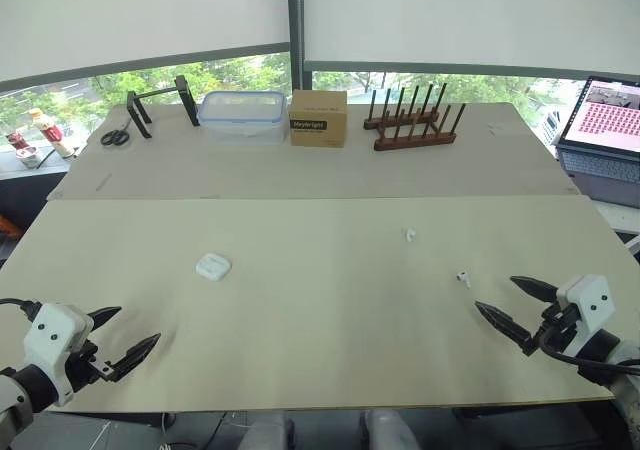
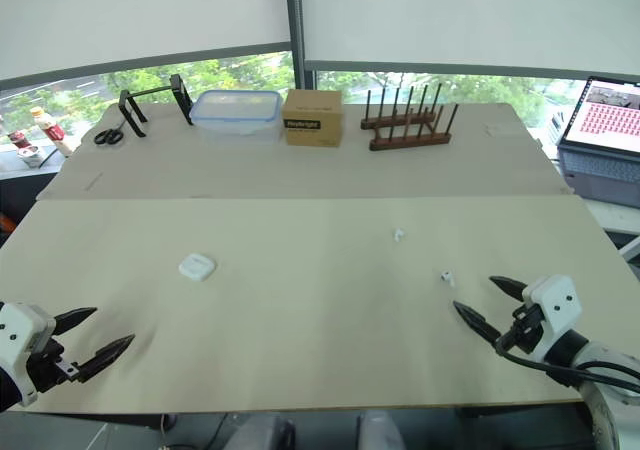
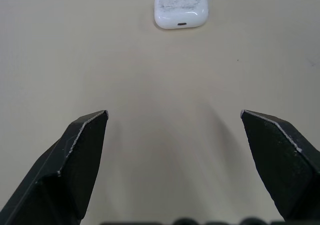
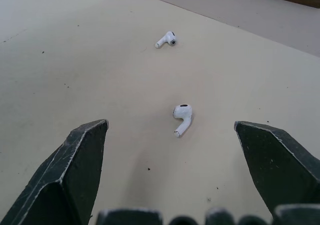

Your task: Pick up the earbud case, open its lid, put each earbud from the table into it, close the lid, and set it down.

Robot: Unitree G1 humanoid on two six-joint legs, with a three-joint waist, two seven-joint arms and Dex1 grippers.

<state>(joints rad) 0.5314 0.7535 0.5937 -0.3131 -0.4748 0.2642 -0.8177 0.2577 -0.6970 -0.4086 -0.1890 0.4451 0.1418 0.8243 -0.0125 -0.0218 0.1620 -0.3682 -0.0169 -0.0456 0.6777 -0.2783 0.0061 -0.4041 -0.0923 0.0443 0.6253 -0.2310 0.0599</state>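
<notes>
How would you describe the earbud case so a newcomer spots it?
Look at the near beige table, left half, ahead of the left gripper. The earbud case is the small white rounded-square box lying flat there. The far earbud and near earbud are tinier, stemmed, off to the right.

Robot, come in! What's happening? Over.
Left gripper and right gripper open, empty. Earbud case closed on table. Nearer earbud, farther earbud loose. Nothing blocking.

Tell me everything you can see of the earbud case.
The earbud case is a small white rounded box, glossy like plastic, with grey scuffs on top and a dark oval port on one edge. It lies flat, apparently shut, on the beige table, touching nothing else; the open left pincer stands apart from it.
</notes>
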